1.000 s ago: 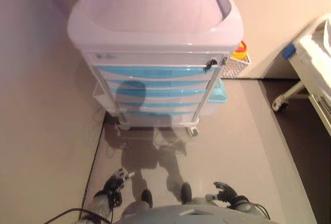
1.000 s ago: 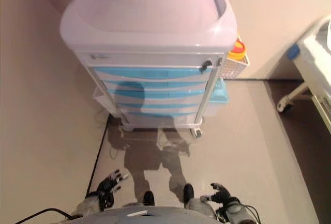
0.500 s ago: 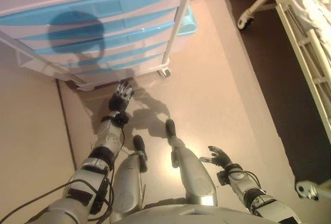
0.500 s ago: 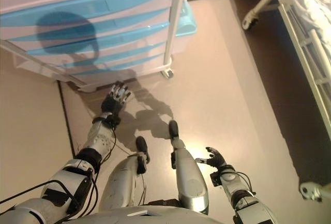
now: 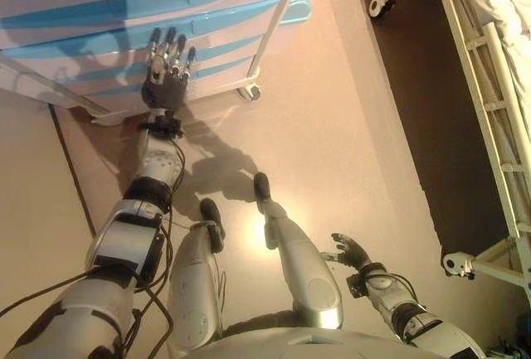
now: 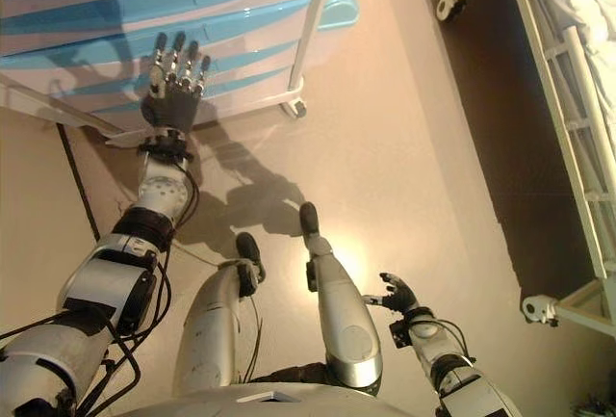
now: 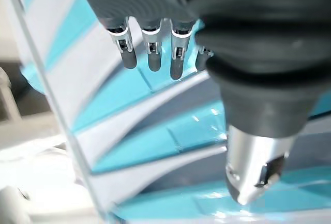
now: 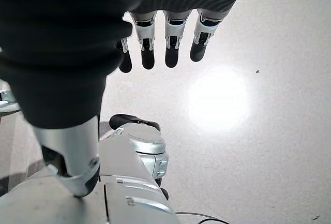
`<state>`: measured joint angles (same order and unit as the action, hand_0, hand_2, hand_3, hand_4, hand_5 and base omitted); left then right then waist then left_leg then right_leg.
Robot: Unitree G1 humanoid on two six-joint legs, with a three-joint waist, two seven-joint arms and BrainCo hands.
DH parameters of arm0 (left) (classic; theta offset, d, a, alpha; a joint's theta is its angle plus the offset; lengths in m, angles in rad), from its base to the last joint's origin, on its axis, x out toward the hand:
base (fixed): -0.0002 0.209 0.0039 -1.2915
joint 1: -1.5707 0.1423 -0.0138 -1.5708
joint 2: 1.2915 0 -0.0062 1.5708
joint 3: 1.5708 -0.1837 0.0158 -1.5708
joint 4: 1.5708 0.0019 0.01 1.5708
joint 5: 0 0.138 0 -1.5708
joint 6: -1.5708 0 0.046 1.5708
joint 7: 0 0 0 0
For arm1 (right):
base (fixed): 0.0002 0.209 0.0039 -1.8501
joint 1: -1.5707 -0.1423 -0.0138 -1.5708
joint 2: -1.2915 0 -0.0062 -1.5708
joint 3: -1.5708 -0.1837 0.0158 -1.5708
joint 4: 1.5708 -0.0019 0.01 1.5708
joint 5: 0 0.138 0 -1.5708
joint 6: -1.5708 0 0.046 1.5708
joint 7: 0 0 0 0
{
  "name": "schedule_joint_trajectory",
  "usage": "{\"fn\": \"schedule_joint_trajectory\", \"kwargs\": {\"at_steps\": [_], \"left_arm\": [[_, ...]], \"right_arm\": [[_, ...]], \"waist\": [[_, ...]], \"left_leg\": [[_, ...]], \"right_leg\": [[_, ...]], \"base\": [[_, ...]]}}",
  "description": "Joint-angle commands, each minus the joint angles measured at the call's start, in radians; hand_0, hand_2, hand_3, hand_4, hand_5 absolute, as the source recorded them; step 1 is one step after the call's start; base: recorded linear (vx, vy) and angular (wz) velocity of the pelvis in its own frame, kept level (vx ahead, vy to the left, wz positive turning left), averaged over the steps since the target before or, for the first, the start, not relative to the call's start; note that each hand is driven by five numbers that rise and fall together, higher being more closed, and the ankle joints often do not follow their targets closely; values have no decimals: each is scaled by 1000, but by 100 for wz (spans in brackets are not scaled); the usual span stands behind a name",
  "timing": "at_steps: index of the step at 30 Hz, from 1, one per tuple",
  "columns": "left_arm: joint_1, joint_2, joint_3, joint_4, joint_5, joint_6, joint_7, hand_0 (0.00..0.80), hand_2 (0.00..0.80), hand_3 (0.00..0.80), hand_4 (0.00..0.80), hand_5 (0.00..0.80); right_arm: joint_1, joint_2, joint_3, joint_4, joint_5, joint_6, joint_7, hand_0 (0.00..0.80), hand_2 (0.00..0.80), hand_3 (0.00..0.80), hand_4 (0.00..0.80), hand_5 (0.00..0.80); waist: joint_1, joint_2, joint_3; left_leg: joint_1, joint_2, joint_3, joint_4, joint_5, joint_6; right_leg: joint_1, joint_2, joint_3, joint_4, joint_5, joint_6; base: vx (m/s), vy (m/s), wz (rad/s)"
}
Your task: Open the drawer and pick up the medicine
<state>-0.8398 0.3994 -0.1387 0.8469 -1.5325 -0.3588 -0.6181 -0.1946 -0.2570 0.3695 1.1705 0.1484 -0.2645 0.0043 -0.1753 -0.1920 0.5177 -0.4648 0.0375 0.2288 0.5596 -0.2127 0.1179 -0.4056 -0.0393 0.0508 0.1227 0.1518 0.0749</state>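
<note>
The cart's drawers (image 5: 124, 11) are stacked blue and white fronts, all shut. No medicine shows in any view. My left hand (image 5: 164, 77) is stretched forward with straight fingers, its fingertips (image 7: 150, 53) close in front of the lower blue drawer fronts (image 7: 150, 131); whether they touch I cannot tell. It holds nothing. My right hand (image 5: 349, 251) hangs low at my right side over the floor. Its fingers (image 8: 170, 48) are relaxed and hold nothing.
The cart's white corner post (image 5: 278, 19) runs down to a caster wheel (image 5: 246, 92). A blue bin (image 5: 299, 7) hangs at the cart's right side. A bed frame (image 5: 489, 85) with a caster (image 5: 458, 264) lines the right edge over dark flooring.
The camera has tipped further down, so the cart sits higher in view. My left arm has reached forward and up to the lower drawer fronts. The right hand has also moved.
</note>
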Motion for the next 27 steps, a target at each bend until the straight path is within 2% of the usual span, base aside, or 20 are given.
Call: {"fn": "schedule_joint_trajectory", "kwargs": {"at_steps": [1,9,11,13,17,18,19,23,27], "left_arm": [[-94,46,55,-98,-104,-58,-101,0,0,0,0,0],[-168,103,56,-115,-199,-85,-197,0,0,0,0,0],[-177,109,56,-123,-239,-65,-231,0,0,0,0,0],[-177,114,55,-135,-220,-60,-195,0,0,0,0,0],[-160,116,29,-99,-82,-58,-45,0,0,0,0,0],[-152,116,27,-87,-66,-43,-21,0,0,0,0,0],[-136,118,21,-66,-27,-35,35,0,0,0,0,0],[-93,119,15,2,-2,37,81,0,0,0,0,0],[-50,97,23,35,18,68,90,0,0,0,0,0]], "right_arm": [[54,-41,62,-40,25,-22,2,0,0,0,0,0],[58,-49,82,-52,20,-22,4,0,0,0,0,0],[56,-51,85,-53,18,-23,3,0,0,0,0,0],[53,-51,88,-59,20,-21,7,0,0,0,0,0],[37,-54,84,-82,46,1,4,0,0,0,0,0],[36,-57,84,-90,49,6,2,0,0,0,0,0],[34,-59,82,-100,59,13,0,0,0,0,0,0],[33,-62,69,-129,67,35,-6,0,0,0,0,0],[36,-62,60,-137,62,41,-8,0,0,0,0,0]], "waist": [[9,-1,1],[4,-5,2],[6,-4,2],[8,-6,2],[16,-2,2],[13,-9,2],[15,-6,2],[21,-2,2],[24,0,2]], "left_leg": [[84,-21,-18,-139,-48,-36],[80,-24,-23,-154,-46,-36],[82,-27,-26,-159,-44,-37],[83,-30,-27,-169,-38,-37],[84,-34,-30,-183,-27,-39],[70,-37,-18,-184,4,-39],[68,-39,-20,-187,8,-40],[66,-47,-26,-199,15,-40],[61,-51,-32,-204,21,-41]], "right_leg": [[1,12,9,98,-101,13],[-6,22,12,96,-104,8],[-4,24,13,94,-105,7],[-3,25,13,91,-102,6],[0,24,4,84,-102,4],[-11,18,2,79,-79,-2],[-13,17,-1,79,-79,-2],[-14,14,-11,75,-80,-3],[-19,14,-16,76,-80,-3]], "base": [[0,0,0],[0,0,0],[0,0,0],[0,0,0],[-18,-16,3],[-83,-48,7],[-84,-49,6],[9,-10,3],[0,0,0]]}}
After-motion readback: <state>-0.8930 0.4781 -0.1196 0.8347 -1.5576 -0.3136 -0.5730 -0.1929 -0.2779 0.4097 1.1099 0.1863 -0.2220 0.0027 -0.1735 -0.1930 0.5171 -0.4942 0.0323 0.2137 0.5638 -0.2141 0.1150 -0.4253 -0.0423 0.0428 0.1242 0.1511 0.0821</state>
